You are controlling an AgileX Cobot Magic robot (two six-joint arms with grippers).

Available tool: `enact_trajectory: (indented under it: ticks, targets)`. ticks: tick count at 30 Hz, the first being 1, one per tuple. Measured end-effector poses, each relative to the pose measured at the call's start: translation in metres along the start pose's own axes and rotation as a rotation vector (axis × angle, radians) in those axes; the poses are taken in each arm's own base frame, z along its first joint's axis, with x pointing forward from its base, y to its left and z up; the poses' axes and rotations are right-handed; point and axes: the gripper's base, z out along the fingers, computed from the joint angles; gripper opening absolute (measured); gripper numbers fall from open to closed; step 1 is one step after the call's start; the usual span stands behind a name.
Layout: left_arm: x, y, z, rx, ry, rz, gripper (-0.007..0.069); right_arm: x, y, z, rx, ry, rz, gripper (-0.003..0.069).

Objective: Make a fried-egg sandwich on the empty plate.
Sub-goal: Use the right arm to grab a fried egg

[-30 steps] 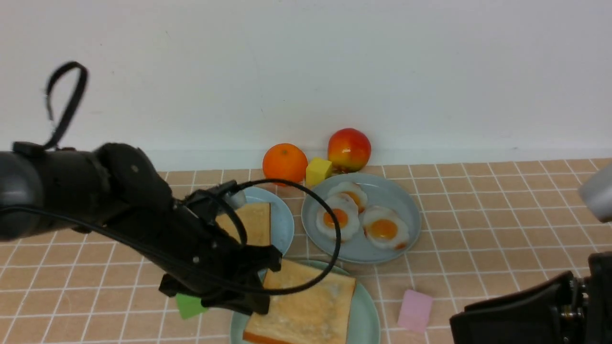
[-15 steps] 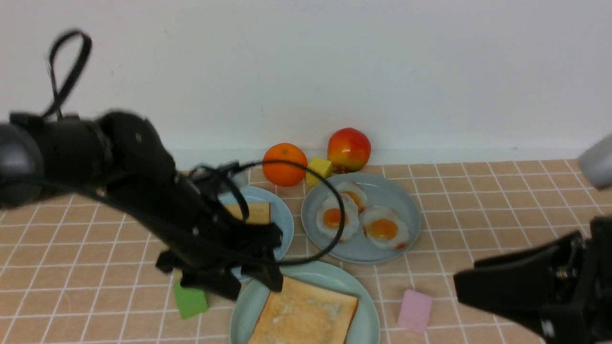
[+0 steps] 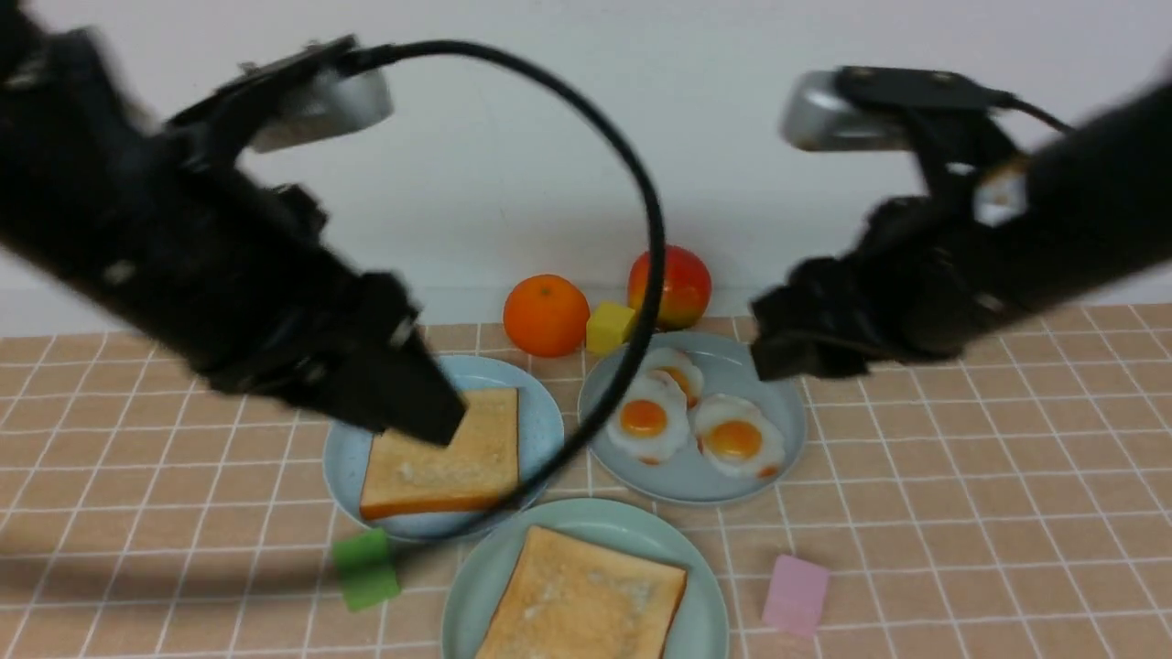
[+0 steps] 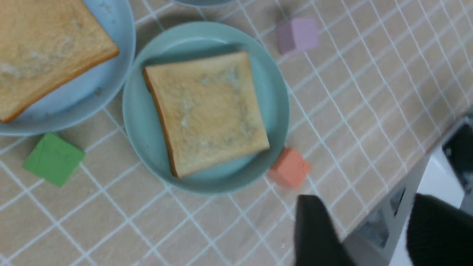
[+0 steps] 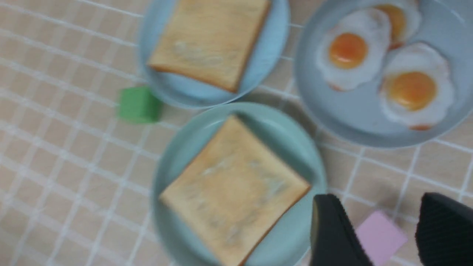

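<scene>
One toast slice (image 3: 586, 595) lay on the mint-green plate (image 3: 472, 590) by the table's (image 3: 961, 513) near edge. The left gripper (image 4: 366, 221) and right gripper (image 5: 380, 218) hung with fingers apart, empty.

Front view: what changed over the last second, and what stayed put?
The left gripper let go of the toast slice, which now lies flat on the mint-green plate, then rose away toward the robot's left. The right gripper, open, swung up from the lower right toward the grey-blue plate. The second toast on the sky-blue plate and the three fried eggs have not moved.
</scene>
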Motion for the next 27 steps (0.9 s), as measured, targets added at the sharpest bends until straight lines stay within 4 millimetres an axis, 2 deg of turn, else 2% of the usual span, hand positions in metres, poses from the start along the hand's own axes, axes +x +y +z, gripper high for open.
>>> enact_trajectory:
  ticks: [2,5,8,9,10,11,16,21,27]
  targets:
    - [0.023,-0.005,-0.005,-0.002,-0.019,0.059,0.0239,-0.018,-0.003,0.023,0.041,0.035,0.010,0.0337]
    - [0.047,-0.007,-0.006,-0.010,-0.087,0.112,0.0125,-0.036,-0.015,0.065,0.073,0.106,0.051,0.0337]
    - [0.060,-0.005,-0.002,-0.028,-0.134,0.128,0.0050,-0.047,-0.028,0.094,0.079,0.143,0.087,0.0337]
    - [0.067,-0.003,0.001,-0.038,-0.162,0.125,0.0005,-0.053,-0.040,0.115,0.078,0.164,0.109,0.0337]
    - [0.071,-0.001,0.004,-0.041,-0.169,0.119,-0.0013,-0.057,-0.045,0.120,0.070,0.165,0.117,0.0337]
    - [0.073,0.000,0.006,-0.044,-0.179,0.113,-0.0013,-0.058,-0.051,0.133,0.059,0.178,0.130,0.0337]
    - [0.074,0.002,0.009,-0.048,-0.194,0.102,-0.0013,-0.065,-0.071,0.169,0.004,0.176,0.168,0.0328]
    - [0.074,0.002,0.009,-0.048,-0.196,0.102,-0.0013,-0.065,-0.090,0.187,-0.020,0.161,0.234,0.0318]
    - [0.074,0.002,0.009,-0.046,-0.197,0.101,-0.0013,-0.061,-0.100,0.208,-0.025,0.148,0.273,0.0316]
